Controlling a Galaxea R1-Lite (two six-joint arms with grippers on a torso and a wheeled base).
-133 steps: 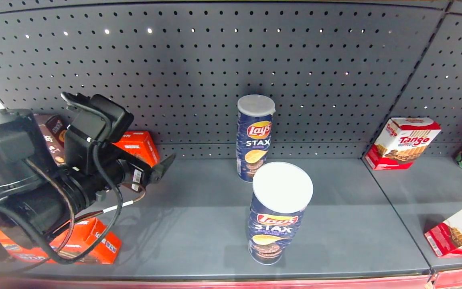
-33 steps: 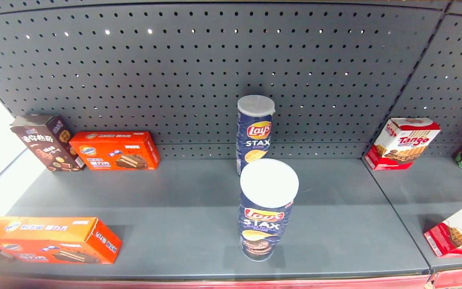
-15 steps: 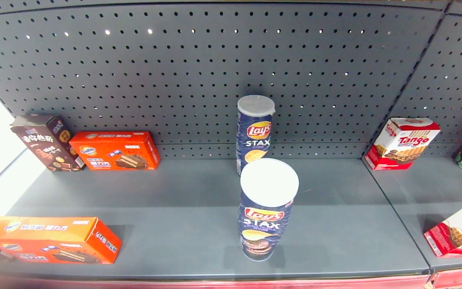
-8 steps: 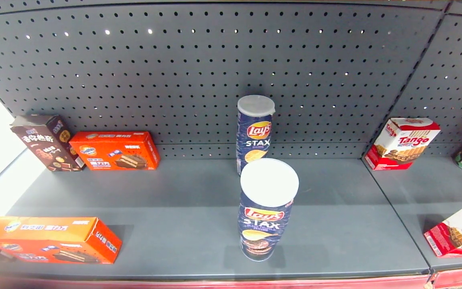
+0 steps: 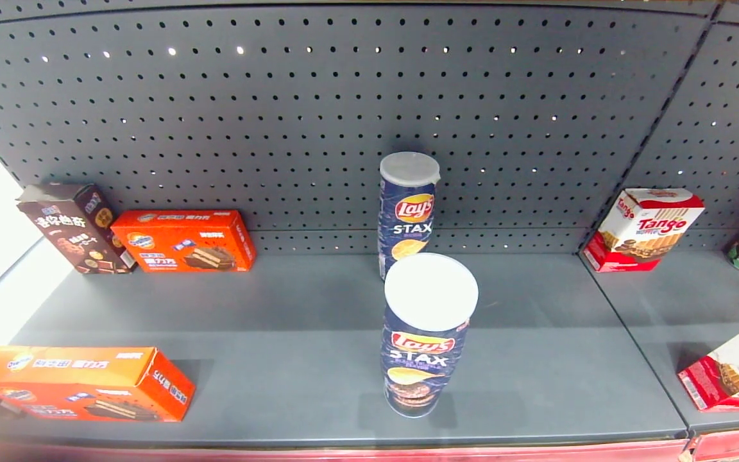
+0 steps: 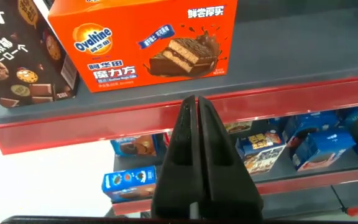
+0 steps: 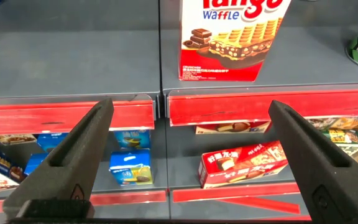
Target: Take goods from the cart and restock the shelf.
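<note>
Grey perforated back panel (image 5: pixel 280 128) stands upright at rear. Red price rail (image 7: pixel 229 109) runs along front edge. Blue packets (image 6: pixel 319 149) sit on tier below.

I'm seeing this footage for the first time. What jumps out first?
Two tall blue chip cans stand upright mid-shelf, the front can right before the back can. To the left lie two orange boxes: the front box at the shelf edge, the back box by the pegboard.

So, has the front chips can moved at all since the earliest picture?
Yes. The front chips can has shifted slightly left on the shelf, now lining up more nearly in front of the rear can, which has stayed put.
</note>
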